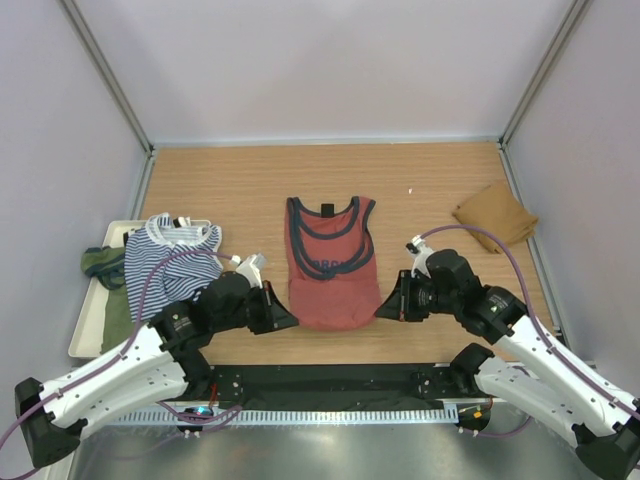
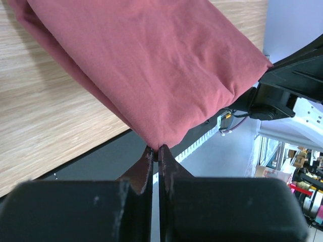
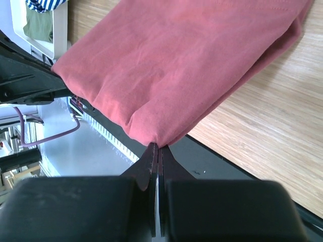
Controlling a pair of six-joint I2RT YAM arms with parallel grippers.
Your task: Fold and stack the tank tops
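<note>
Far left: a white tray (image 1: 78, 335) sits at the worktop (image 1: 250, 190) edge and holds the olive green tank top (image 1: 100, 262), bunched up, with the navy-white striped tank top (image 1: 170, 255) crumpled partly over it and spilling onto the wood. Neither looks folded. Next right, the left pincer (image 1: 290, 322) is fully closed, its jaws pinching the near left hem corner of the rust-red tank top (image 1: 330, 265). The left wrist view shows the doubled cloth running up out of the shut tips. This top lies centre of the worktop, sides folded in and hem end lifted, straps and neckline toward the far wall and hem toward the arm bases. The navy trim and the chest graphic face up. Right of it, the right pincer (image 1: 380, 312) is likewise closed tight on the near right hem corner, which its wrist view confirms. The top thus lies between the two pincers, each one touching and gripping a corner at the near edge, with the body of the cloth extending away from them. Far right, well apart, the tan-brown tank top (image 1: 495, 215) rests as a compact folded bundle near the right wall. Judgement: one of four tops appears finished. The rust-red one is at the start of a further fold, with both hem corners secured and the sides already folded in. The two tray tops are untouched and no stack has been built.
</note>
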